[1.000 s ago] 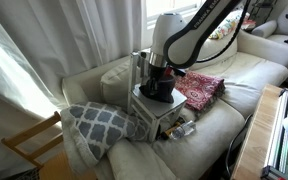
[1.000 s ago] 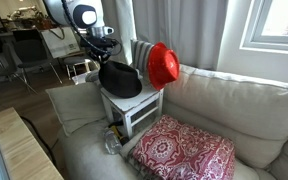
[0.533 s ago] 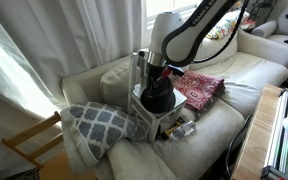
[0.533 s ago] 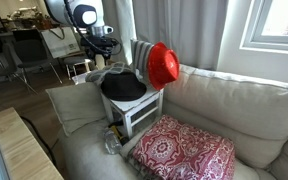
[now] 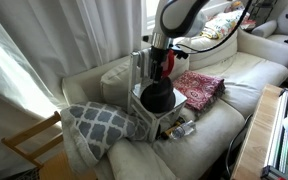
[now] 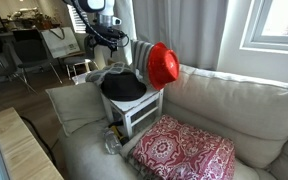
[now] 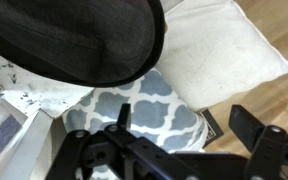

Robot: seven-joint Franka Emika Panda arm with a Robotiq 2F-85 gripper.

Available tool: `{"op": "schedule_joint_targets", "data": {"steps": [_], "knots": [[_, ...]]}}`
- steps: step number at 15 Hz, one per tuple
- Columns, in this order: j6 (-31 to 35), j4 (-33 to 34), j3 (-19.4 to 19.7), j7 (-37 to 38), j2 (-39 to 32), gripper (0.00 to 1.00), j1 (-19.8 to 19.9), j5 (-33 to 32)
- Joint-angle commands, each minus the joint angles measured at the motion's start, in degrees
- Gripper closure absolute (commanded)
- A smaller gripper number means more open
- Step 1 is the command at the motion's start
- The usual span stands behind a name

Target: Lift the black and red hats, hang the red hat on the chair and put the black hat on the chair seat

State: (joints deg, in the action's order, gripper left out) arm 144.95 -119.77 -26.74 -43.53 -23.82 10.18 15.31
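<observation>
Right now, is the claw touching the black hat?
Apart. In an exterior view the gripper hangs above the black hat, with a clear gap between.

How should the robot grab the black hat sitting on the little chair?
Probably by pinching its soft rim from above, on the side away from the chair's back. The black hat lies low and rounded on the seat of the chair, so nothing sticks up to hold. The red hat hangs at the slatted back, crowding that side.
</observation>
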Motion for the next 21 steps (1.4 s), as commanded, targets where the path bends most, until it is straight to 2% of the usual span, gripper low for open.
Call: {"op": "schedule_joint_targets", "data": {"steps": [1,3,5,8,11,14,21], "knots": [[-12.11,-0.66,0.41,-11.76,7.56,0.00,5.61,12.16],[-18.92,-0.80,5.22,-14.93,12.38,0.01,5.51,15.74],[-25.15,-0.58,11.08,-16.46,16.59,0.00,4.63,16.57],[-32.62,-0.13,18.77,-22.94,21.88,0.00,3.77,15.86],[-34.24,-0.95,25.12,-27.08,27.11,0.00,2.96,14.10],[-33.92,-1.25,29.80,-28.96,30.84,0.00,2.25,13.87],[-32.89,-3.34,36.10,-28.41,38.39,0.00,0.99,12.89]]}}
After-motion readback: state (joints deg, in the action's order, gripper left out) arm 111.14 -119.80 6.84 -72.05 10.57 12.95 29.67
